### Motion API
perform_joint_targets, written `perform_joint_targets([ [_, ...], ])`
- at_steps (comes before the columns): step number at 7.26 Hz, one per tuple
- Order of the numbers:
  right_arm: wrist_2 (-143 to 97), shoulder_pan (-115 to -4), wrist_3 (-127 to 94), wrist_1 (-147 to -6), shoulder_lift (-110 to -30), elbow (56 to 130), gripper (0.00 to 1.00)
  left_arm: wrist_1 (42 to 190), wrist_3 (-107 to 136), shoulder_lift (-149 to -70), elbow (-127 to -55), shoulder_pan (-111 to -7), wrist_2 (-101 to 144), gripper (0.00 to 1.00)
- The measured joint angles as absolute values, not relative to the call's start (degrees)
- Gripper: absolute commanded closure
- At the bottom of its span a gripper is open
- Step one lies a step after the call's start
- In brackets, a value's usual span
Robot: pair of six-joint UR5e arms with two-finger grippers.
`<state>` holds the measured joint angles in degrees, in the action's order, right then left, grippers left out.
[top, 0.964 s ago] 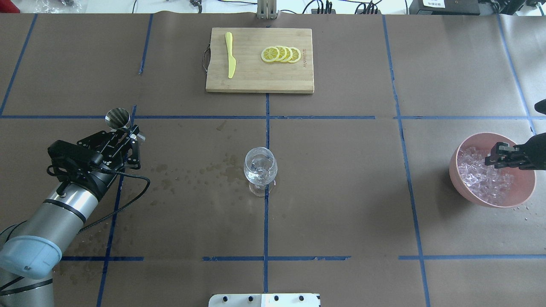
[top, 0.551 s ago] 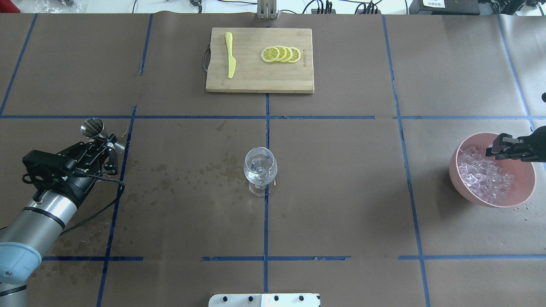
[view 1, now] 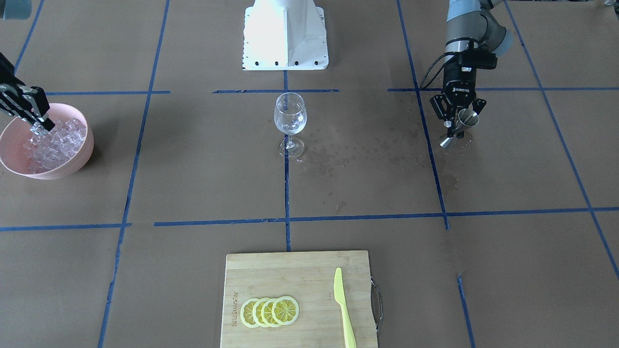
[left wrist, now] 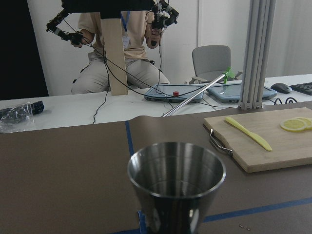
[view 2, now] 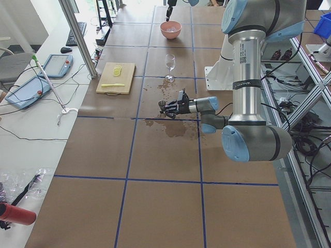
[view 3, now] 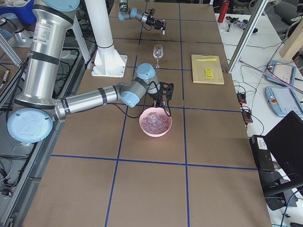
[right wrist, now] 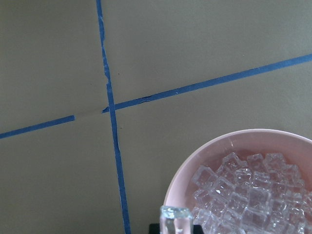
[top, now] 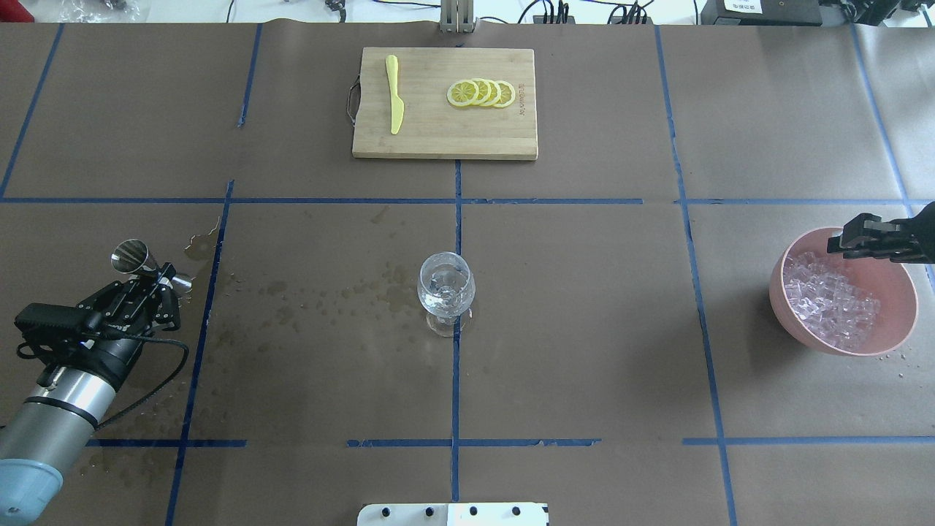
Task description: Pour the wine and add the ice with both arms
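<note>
Ice cube (right wrist: 176, 218) has risen from the bowl (top: 898, 310); jigger (top: 131, 256) retreated leftward.

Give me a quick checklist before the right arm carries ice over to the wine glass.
1. Right claw gripping an ice cube: ok, one shows between its tips in the wrist view.
2. Right claw above the pink bowl and its ice heap: ok, it hangs over the rim.
3. Wine glass upright: ok, standing on the centre tape line.
4. Left claw and its jigger away from the glass: ok, well off to the side.
5. Room in the glass for ice: cannot tell, liquid level unclear.
</note>
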<state>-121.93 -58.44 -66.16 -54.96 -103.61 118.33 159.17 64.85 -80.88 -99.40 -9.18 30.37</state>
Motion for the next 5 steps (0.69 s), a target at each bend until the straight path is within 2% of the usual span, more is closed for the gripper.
perform_joint_targets([
  [3, -122.8, -60.3, -66.2, -54.6, -102.7, 120.3, 1.00, 159.1, 66.3, -80.8, -96.5, -7.9, 28.9, 1.00],
  [4, -122.9, -60.4, -66.2, -54.5, -102.2, 120.9, 1.00, 159.1, 66.3, -80.9, -95.9, -7.5, 28.4, 0.97],
  [5, -122.8, -60.4, -66.4, -54.4, -101.4, 121.4, 1.00, 159.1, 66.3, -81.1, -95.7, -7.4, 28.1, 0.89],
])
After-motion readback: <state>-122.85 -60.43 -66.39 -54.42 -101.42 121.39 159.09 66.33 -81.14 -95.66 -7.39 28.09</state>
